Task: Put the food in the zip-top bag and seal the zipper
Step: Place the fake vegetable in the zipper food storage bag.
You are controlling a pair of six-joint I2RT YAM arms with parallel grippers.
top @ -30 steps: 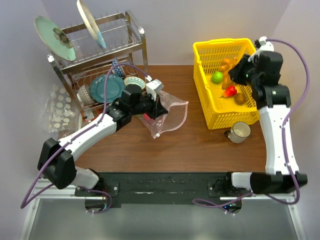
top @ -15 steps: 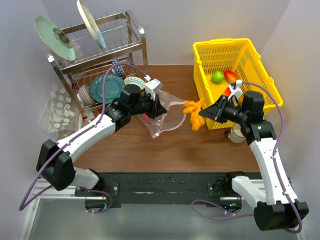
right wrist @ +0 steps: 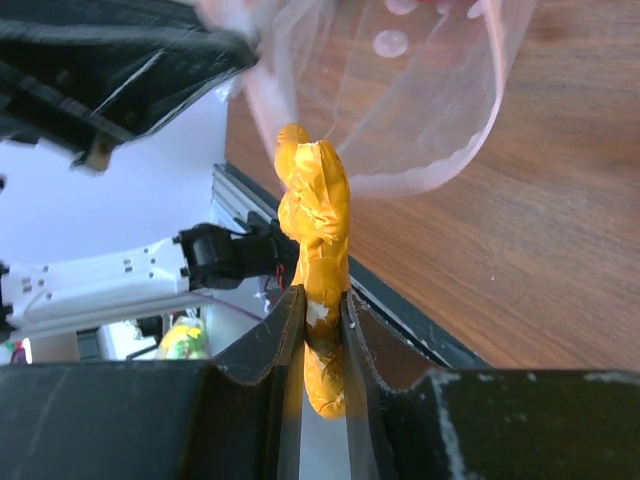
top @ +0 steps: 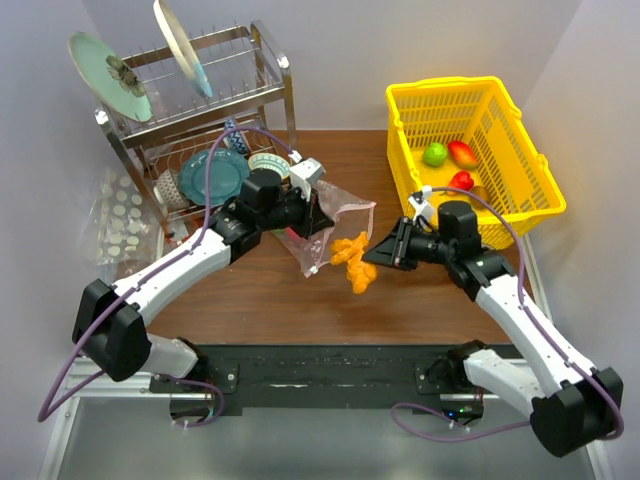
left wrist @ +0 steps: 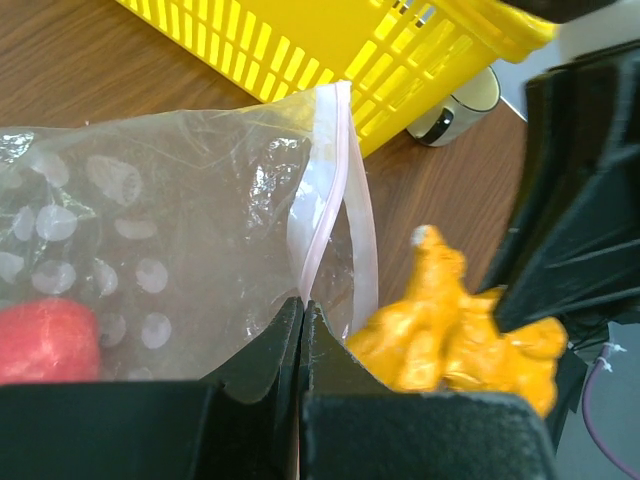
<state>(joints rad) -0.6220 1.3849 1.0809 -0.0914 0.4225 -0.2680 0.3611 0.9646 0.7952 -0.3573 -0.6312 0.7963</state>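
Note:
The zip-top bag hangs above the table's middle with its mouth toward the right. My left gripper is shut on the bag's edge, just below the pink zipper. A red piece of food shows through the plastic. My right gripper is shut on a lumpy orange piece of food, held just outside the bag's mouth. More food, one green piece and two red pieces, lies in the yellow basket.
A metal dish rack with plates stands at the back left. A clear bag showing white discs lies beside it. A mug sits by the basket's near corner. The table's front edge runs nearer to me than the right gripper.
My right arm has carried the orange food out of the basket and leftward to the bag's mouth. The left arm and the bag have stayed put.

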